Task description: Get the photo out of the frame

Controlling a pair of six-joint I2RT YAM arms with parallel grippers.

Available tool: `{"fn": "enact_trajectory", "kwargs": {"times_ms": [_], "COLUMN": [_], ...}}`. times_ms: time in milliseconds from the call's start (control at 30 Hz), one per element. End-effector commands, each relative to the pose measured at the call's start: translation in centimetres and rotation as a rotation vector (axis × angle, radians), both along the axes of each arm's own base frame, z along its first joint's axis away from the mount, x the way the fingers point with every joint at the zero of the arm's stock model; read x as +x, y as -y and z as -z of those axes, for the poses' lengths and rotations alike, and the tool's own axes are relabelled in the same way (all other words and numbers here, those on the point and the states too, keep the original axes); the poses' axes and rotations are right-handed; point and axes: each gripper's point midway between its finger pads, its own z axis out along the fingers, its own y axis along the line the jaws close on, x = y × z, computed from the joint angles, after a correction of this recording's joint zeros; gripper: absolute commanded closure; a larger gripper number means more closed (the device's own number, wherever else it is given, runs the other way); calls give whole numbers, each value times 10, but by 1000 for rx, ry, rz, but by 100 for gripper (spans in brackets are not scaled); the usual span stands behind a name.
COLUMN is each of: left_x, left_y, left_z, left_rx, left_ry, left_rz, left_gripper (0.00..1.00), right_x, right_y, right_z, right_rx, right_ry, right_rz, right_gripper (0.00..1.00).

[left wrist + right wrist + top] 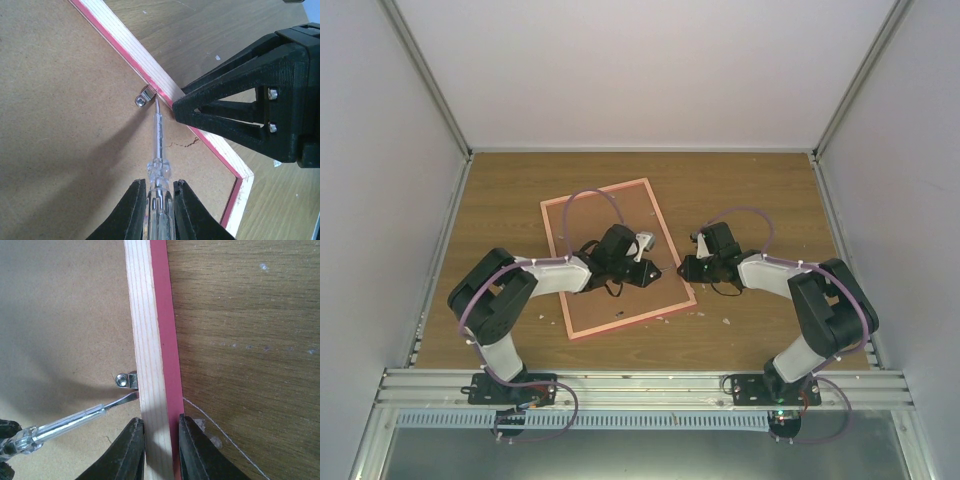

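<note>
Pink-red frame (602,212) is lying face down on the wooden table (750,200), a bit left of the middle and turned at an angle, so all you get is the brown hardboard back (60,125). The photo can't be seen from this side. Starting on the left, the left arm reaches in over the board. The left gripper (158,185) has its two black fingers squeezed together on the clear plastic handle of a small screwdriver (159,145), which it holds pointing away from the wrist. The flat tip sits right at a little shiny metal clip (144,96) on the hardboard, hard up against the inner side of the frame's right-hand rail (145,315). From the wrist views the blade looks to be touching the clip or just beside it, honestly can't say which. The rail shows bare pale wood on top with the pink paint running down its outer side (162,315). Further right, the right gripper (160,422) comes in from the other side and is pinched on that same rail, one finger on the board side and one on the pink outer side, just near the clip. Right of the frame, on bare tabletop, there's a thin pale thread (215,427) and a few light crumbs (725,322).
</note>
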Motion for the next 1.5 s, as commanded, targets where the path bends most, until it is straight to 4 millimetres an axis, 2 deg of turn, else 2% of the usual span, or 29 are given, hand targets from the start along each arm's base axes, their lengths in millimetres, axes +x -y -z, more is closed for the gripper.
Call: {"fn": "enact_trajectory", "kwargs": {"times_ms": [0, 300, 600, 800, 1033, 1167, 1367, 1467], "left_x": [17, 23, 30, 26, 23, 24, 27, 30], "left_y": [-4, -25, -37, -37, -51, -58, -67, -71], "left_z": [-3, -1, -11, -28, -53, -60, -61, -62], "left_rx": [42, 83, 70, 26, -19, -30, -37, -44], "left_ry": [63, 70, 92, 113, 151, 157, 159, 161], "left_rz": [-61, -159, -223, -218, -255, -272, -288, -293], "left_gripper": [100, 100, 100, 100, 100, 100, 100, 100], "right_x": [-7, -8, -9, -10, -12, -13, -34, -45], "right_y": [-7, -6, -6, -6, 1, 6, 11, 10], "right_z": [-1, 1, 2, 1, 5, 1, -1, -4], "right_rx": [28, 25, 28, 29, -8, -25, -40, -27], "right_ry": [-13, -15, -18, -20, -29, -26, -61, -76], "right_rz": [-21, -18, -18, -17, 5, 18, -1, -25], "right_gripper": [80, 80, 82, 82, 85, 86, 85, 80]}}
